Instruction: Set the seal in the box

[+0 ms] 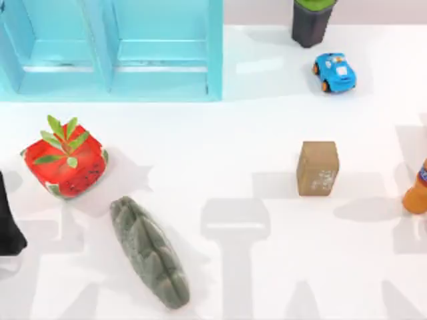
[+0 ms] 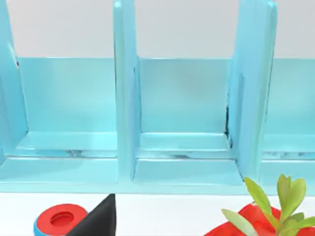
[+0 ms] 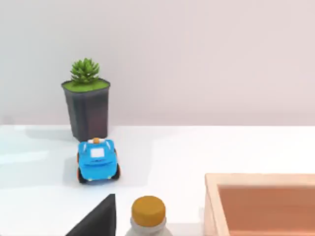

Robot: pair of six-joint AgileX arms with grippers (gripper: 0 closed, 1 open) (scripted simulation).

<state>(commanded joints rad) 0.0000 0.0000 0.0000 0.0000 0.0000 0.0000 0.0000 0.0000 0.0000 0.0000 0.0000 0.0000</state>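
Closest to the left wrist cam is a dark wedge of my left gripper, hanging over the table in front of the teal shelf, with a red cap just beside it and a leafy red cube off to the other side. How wide that gripper is spread, I honestly can't tell. From above, the left arm sits at the far left edge.

Same story on the other side: a dark wedge of the right gripper pokes in just beside a bottle, and I can't tell its spread either. Past it there's a blue car and a potted plant, and the box is near the bottle, open side up.

As for the seal, it's standing upright on the table right of centre, whitish marks on the near face, standing free. It's well apart from the left arm, with the cube and a grey-green stone lying between them. On the right edge of the top view the bottle is the nearest thing to the seal, still apart from it.
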